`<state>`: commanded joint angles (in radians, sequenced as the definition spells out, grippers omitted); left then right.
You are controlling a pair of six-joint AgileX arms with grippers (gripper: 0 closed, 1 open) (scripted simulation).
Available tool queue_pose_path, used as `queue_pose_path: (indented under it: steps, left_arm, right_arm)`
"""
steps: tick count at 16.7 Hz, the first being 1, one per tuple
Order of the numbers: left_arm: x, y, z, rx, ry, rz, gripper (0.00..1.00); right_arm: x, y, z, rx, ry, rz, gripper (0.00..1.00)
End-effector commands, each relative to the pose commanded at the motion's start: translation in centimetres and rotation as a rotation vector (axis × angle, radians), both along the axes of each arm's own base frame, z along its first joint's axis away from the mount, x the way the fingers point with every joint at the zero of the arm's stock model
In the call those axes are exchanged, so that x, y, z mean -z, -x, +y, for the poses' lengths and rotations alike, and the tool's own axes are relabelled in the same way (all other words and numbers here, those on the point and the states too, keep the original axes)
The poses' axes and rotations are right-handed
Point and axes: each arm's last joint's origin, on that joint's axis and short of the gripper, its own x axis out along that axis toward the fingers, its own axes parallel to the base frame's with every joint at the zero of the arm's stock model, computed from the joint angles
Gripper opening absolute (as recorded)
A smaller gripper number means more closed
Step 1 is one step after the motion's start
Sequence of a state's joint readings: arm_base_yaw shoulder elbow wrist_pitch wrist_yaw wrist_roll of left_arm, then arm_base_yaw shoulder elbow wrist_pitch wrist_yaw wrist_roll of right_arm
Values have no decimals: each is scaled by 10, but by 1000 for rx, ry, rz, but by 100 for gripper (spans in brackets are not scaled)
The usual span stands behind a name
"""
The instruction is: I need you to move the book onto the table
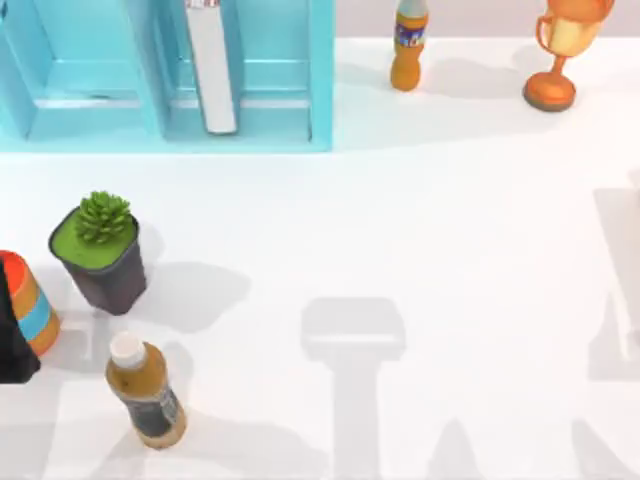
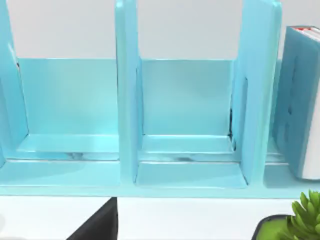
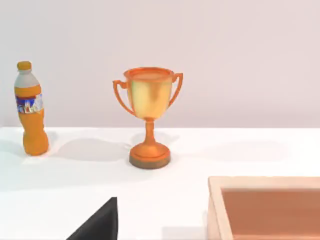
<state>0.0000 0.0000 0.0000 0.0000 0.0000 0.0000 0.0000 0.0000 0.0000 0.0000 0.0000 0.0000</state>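
Upright at upper centre, inside light-blue shelf unit (image 1: 320, 90) on white table (image 1: 450, 230): thick teal-blue hardback book (image 1: 212, 65). Claw states: cannot tell.

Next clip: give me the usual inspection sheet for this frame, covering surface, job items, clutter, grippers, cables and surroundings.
Surface: white table, matte, crossed by grey arm shadows.
Job's things: book stands upright in a compartment of the light-blue shelf unit, white page edges up; not yet on the table.
Clutter: potted succulent and brown bottle at the left; striped orange object at the left edge; orange soda bottle and trophy at the back; wooden tray corner in the right wrist view.
Grippers: a dark tip in each wrist view; fingers not readable.
Cables: nothing seen.
Surroundings: plain pale wall.
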Motion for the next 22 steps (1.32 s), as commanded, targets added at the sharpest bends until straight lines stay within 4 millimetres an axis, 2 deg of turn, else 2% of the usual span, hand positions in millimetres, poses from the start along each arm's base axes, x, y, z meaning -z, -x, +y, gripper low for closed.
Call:
queue_pose_path:
  steps: [4,7,10,13,16,19,22]
  left_arm:
    - [-6,-1,-1,2,3,-9,100]
    - [-28,-7,-4,10,14,-35,100]
    - [-56,-25,-11,20,31,-43,100]
    - [-78,-63,-24,30,44,-10,100]
    - [-79,-118,-47,35,45,50,100]
    - [-56,-175,-78,36,33,114,100]
    - [-18,-217,-109,36,17,158,100]
  right_arm:
    - [0,0,0,0,0,0,100]
    - [0,0,0,0,0,0,100]
    - [0,0,0,0,0,0,100]
    - [0,0,0,0,0,0,100]
    - [0,0,0,0,0,0,100]
    - [0,0,0,0,0,0,100]
    - [0,0,0,0,0,0,100]
